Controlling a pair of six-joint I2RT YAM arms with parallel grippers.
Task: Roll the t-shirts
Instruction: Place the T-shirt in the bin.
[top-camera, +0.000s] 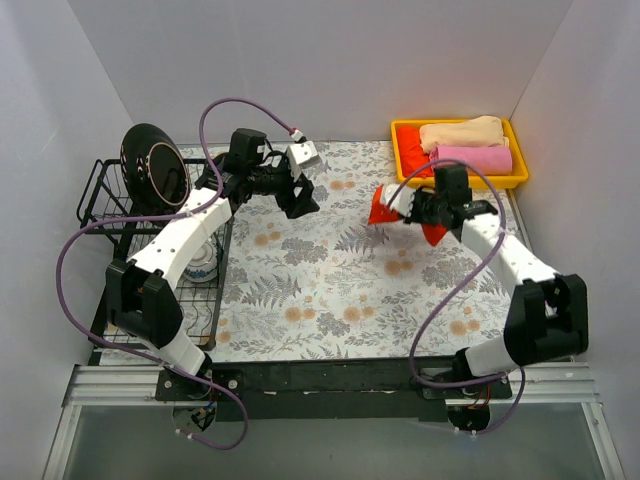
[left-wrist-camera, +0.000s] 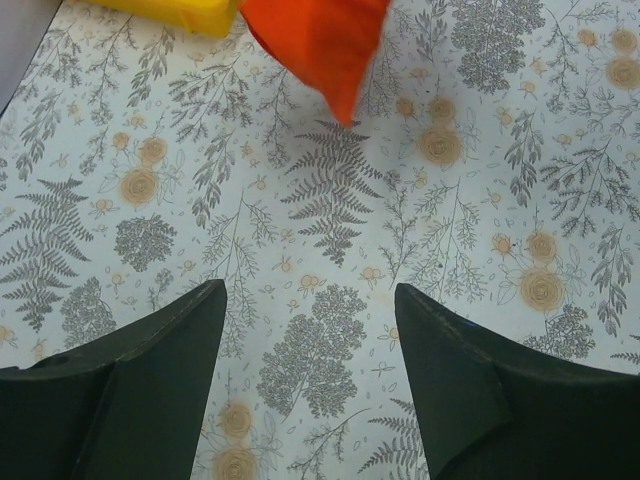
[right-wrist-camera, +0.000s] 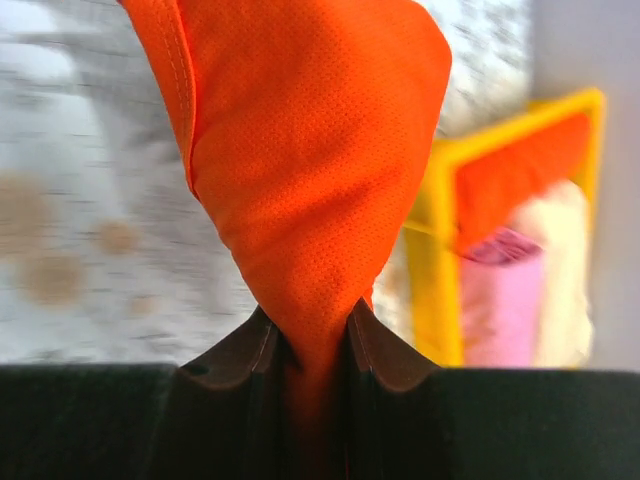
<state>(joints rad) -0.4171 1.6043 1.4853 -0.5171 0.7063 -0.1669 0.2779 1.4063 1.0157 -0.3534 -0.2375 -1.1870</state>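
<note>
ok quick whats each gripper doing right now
left gripper: open, holding nothing
right gripper: closed on the orange-red t-shirt

You have a yellow tray (top-camera: 520, 150) at the far right of the fern-printed cloth (top-camera: 330, 290). At the left, a black wire rack (top-camera: 100, 215) holds an upright dark plate (top-camera: 152, 165).

Left arm (top-camera: 187, 238) stretched forward, jaws apart (wide); right arm (top-camera: 515, 255) bent, jaws clamped.
</note>
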